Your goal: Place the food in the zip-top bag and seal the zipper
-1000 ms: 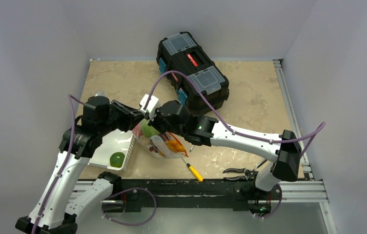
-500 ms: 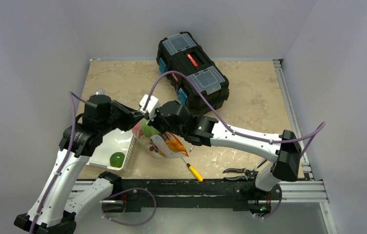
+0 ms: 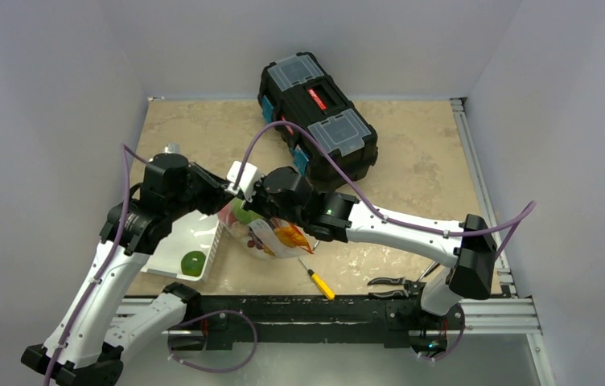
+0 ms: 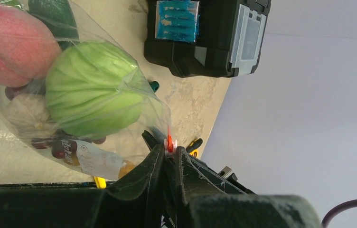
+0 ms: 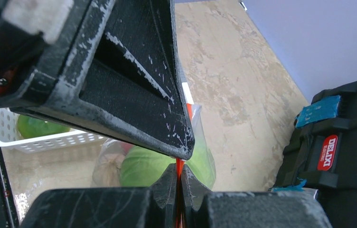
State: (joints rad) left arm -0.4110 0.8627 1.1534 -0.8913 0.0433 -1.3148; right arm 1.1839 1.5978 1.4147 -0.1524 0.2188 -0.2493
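The zip-top bag (image 3: 269, 235) hangs between my two grippers, left of centre. Through its clear plastic I see food: pale green cabbage (image 4: 96, 95), pink peach (image 4: 10, 42), dark cucumber (image 4: 53, 14) and white garlic (image 4: 24, 111). My left gripper (image 4: 169, 148) is shut on the small white tab of the orange-red zipper (image 4: 169, 137). Right beside it, my right gripper (image 5: 180, 167) is shut on the zipper strip (image 5: 180, 163). In the top view the left gripper (image 3: 232, 186) and right gripper (image 3: 253, 193) nearly touch. A green round fruit (image 3: 193, 263) lies in the basket.
A white slotted basket (image 3: 196, 229) sits under the left arm, just left of the bag. The black toolbox (image 3: 319, 117) stands behind, towards the back centre. A yellow-handled screwdriver (image 3: 319, 283) and pliers (image 3: 392, 283) lie near the front edge.
My left gripper has closed down onto the zipper tab. The left wrist has turned and shifted slightly, and the bag has hardly moved. The right arm has barely moved.
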